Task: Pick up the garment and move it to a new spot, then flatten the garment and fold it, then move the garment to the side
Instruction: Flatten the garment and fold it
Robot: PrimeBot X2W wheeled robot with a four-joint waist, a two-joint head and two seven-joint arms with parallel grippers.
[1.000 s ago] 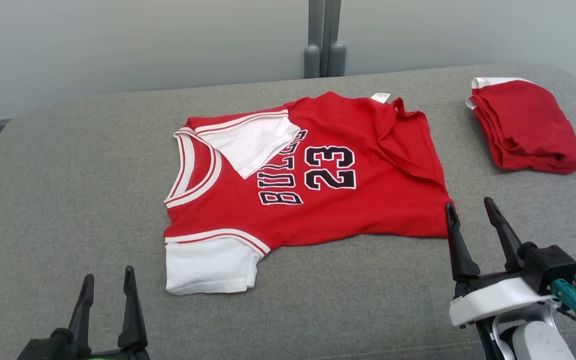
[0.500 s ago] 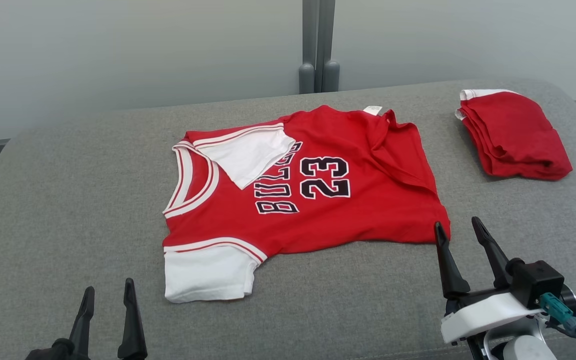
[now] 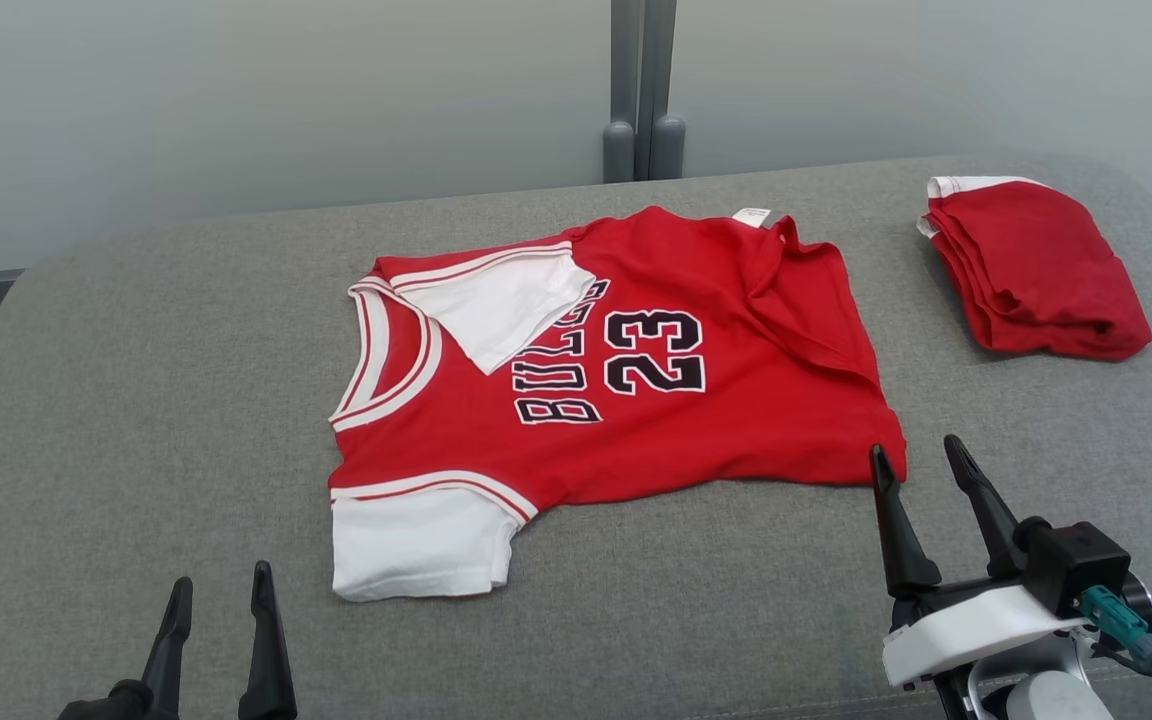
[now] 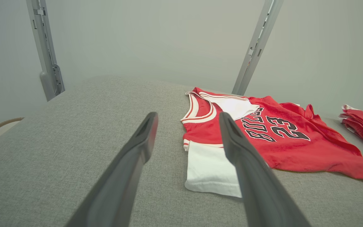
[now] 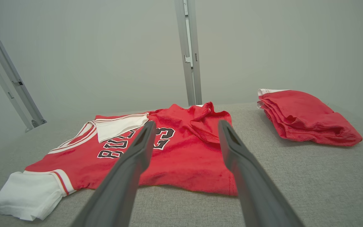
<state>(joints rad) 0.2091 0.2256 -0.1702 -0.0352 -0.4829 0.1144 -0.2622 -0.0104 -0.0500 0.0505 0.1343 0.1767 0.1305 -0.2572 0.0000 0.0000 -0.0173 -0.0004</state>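
The grey padded bench (image 3: pixel 136 400) carries the red-and-white garment (image 3: pixel 696 440) near its middle, neck toward the robot's left and hem toward its right, with a folded red pile (image 3: pixel 1036 270) well apart at the far right. The garment is mostly spread but not flat: the far sleeve (image 3: pixel 501 300) is turned over the chest lettering and a hem flap (image 3: pixel 806 300) is doubled back on the body, so flattening looks like the step in hand. To do it well, each tool should pinch only one layer at an outer edge and draw outward low over the bench, then lay the sleeve and flap open rather than dragging the whole cloth. The near sleeve (image 3: pixel 416 540) lies flat. The right tool (image 3: pixel 914 447) stands released, jaws wide and empty, its fingertips well above the bench, short of the near hem corner (image 3: pixel 891 465) and not touching it. The left tool (image 3: pixel 221 575), also released and empty, sits nearer the robot and left of the near sleeve, apart from it.
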